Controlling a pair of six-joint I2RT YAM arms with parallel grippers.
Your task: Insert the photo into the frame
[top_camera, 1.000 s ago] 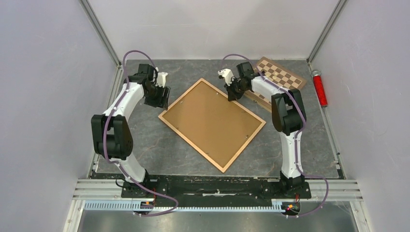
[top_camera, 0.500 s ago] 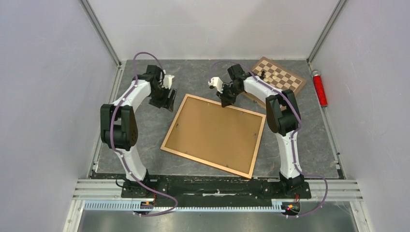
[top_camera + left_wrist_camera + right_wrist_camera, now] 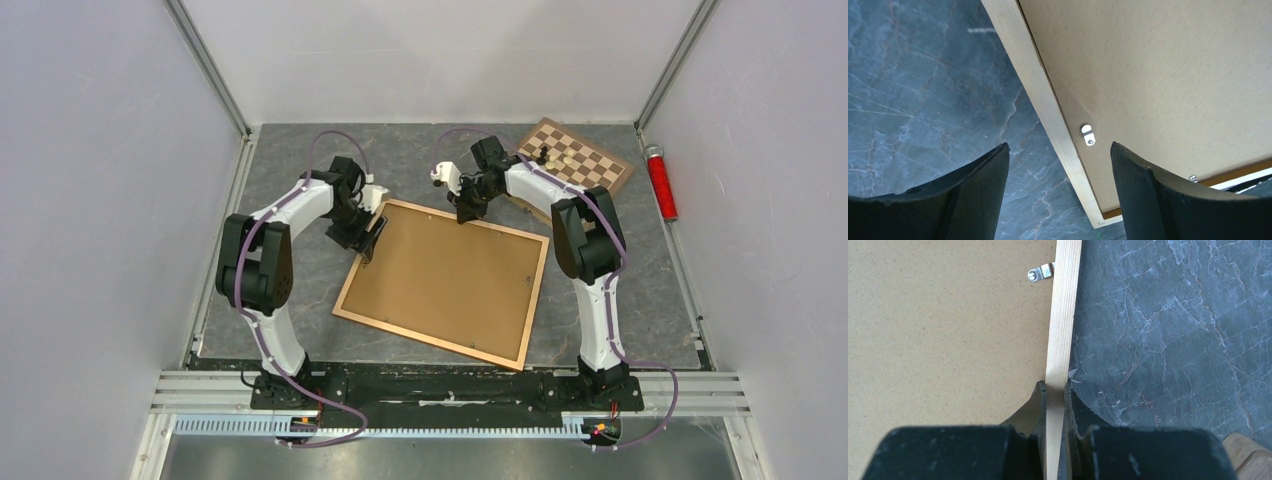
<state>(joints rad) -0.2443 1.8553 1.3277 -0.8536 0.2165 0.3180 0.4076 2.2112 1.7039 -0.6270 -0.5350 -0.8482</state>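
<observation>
The light-brown wooden frame (image 3: 343, 291) lies face down mid-table, its plain brown backing board (image 3: 445, 280) showing. My right gripper (image 3: 463, 214) is shut on the frame's far rail (image 3: 1060, 340), one jaw on each side of the wood. My left gripper (image 3: 373, 238) is open over the frame's left rail (image 3: 1040, 90), one fingertip over the table, the other over the backing board (image 3: 1158, 65). A metal turn clip (image 3: 1088, 135) lies between the fingers; another (image 3: 1041, 273) shows in the right wrist view. The photo is out of view.
A chessboard (image 3: 590, 160) with a few pieces lies at the far right, just behind the right arm. A red cylinder (image 3: 660, 182) lies along the right wall. The table is dark grey stone-patterned (image 3: 300, 290).
The right gripper turned the frame from a diamond to nearly square with the table, then held still. The left gripper moved right and nearer, from beside the frame to over its left rail.
</observation>
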